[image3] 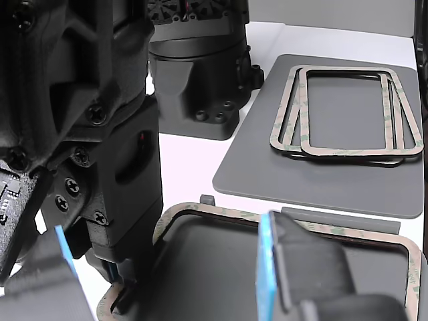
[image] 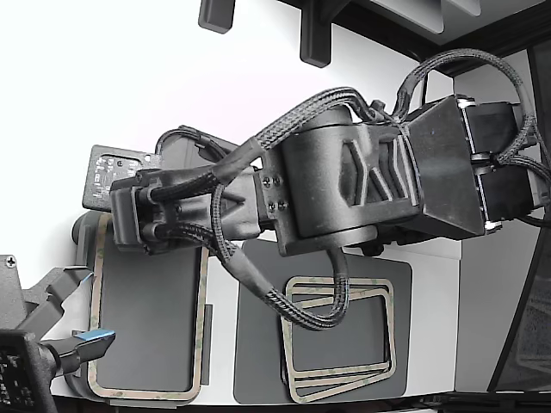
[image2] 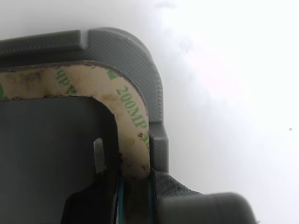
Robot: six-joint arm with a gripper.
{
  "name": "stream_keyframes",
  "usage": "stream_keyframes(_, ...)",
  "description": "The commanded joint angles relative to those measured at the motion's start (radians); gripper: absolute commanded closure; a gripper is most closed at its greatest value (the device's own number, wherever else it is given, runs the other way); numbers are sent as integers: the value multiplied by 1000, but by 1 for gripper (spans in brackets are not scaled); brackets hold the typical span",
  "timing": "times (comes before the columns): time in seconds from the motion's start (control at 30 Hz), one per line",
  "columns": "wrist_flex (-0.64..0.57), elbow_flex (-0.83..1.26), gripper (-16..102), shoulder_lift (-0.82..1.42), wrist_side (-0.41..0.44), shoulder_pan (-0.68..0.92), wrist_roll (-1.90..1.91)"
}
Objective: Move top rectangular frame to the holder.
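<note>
The top rectangular frame [image: 146, 396] is a beige-tan ring lying flat on the light grey holder [image: 146, 318] at the exterior view's lower left. In the wrist view its rounded corner [image2: 126, 100], printed "200MP", sits inside the holder's raised rim [image2: 140, 56]. My gripper [image2: 134, 200] stands at that corner, one blue-edged pad on each side of the frame's band, shut on it. My wrist hides the fingertips in the exterior view. In the other view the gripper [image3: 124, 287] is at the near corner of the frame [image3: 221, 215] on the holder [image3: 214, 261].
More frames [image: 389, 335] lie stacked askew on the darker grey mat [image: 258, 361], and show in the other view too [image3: 348, 150]. A second gripper with blue pads [image: 90, 338] hangs open by the holder's edge. A black arm base [image3: 200, 80] stands behind.
</note>
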Motion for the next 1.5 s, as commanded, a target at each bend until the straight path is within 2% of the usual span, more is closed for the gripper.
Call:
stream_keyframes(0.0,-9,-15,97,38,0,-17,6)
stream_keyframes(1.1,-11,-2,97,40,-6,-20,-8)
stream_keyframes(1.23,-12,-2,92,40,-6,-20,-9)
stream_keyframes(1.37,-12,-6,95,37,-8,-17,-9)
stream_keyframes(1.47,-12,-6,92,37,-11,-17,-9)
